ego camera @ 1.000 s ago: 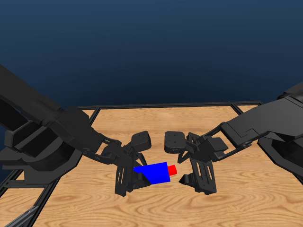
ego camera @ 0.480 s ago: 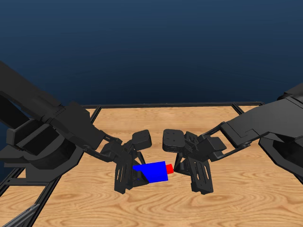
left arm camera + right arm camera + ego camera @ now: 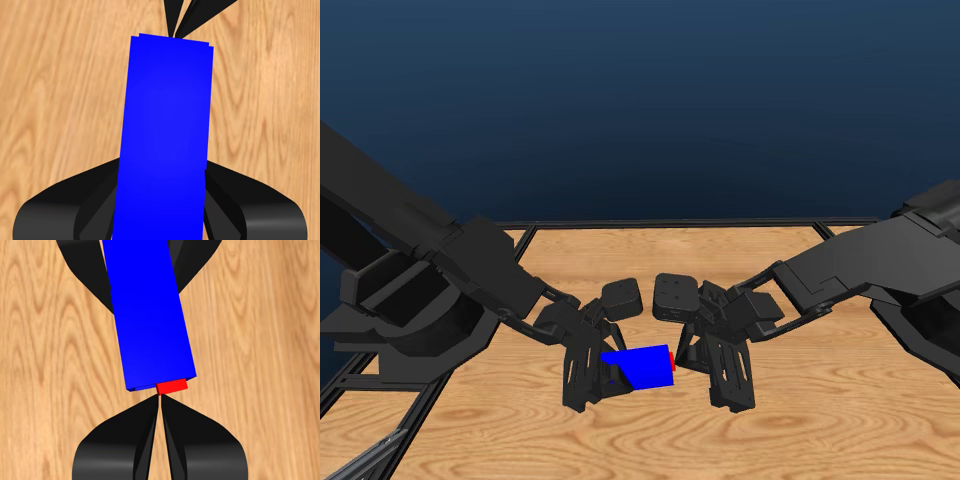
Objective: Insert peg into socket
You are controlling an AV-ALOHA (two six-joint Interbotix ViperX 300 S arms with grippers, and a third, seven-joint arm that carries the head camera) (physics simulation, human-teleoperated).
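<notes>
Wooden table (image 3: 800,420) under two arms meeting at its middle.
Left fingers (image 3: 95,205) clamp the blue socket (image 3: 640,368) above the table; right fingers (image 3: 145,440), pressed together, are empty beside the red peg (image 3: 172,386), only its end showing outside the socket.

- The socket (image 3: 640,367) hangs above the worktop (image 3: 840,420), near its middle.
- The left end effector (image 3: 592,378) sits at the socket's left end, its jaws on either side of it.
- The peg (image 3: 672,360) is in the socket's right end, only a sliver out.
- The right end effector (image 3: 715,372) is just right of that sliver.
</notes>
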